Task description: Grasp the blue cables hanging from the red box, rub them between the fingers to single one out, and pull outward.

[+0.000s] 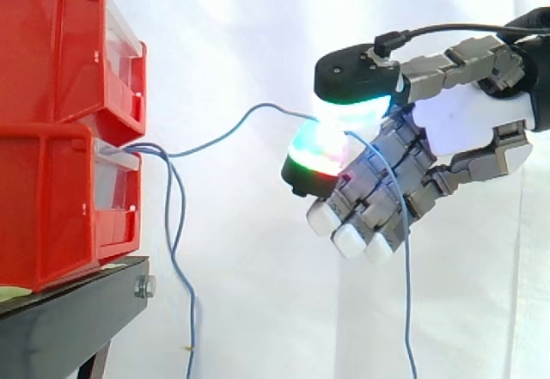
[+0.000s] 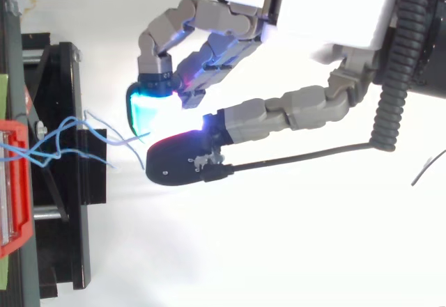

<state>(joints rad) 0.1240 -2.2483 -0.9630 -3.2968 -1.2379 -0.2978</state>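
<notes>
A white curtain (image 1: 249, 44) hangs behind, brightly and evenly lit, with faint vertical folds toward the right of the side view. A black stand (image 1: 69, 323) fills the lower left corner there, with a silver bolt (image 1: 144, 288) at its front edge. From above, the stand's frame runs along the left edge.

The hand (image 1: 464, 117) has a smooth white shell over its palm, and from above a small round screw shows in the white housing. Its fingers (image 1: 371, 192) are chains of blocky grey metal links with dark gaps between them. The pads (image 1: 348, 240) at the tips are thick and rounded. Several are plain white, one glows cyan and green with a red patch, and one has a glossy black back and a pale green-white glowing face.
</notes>
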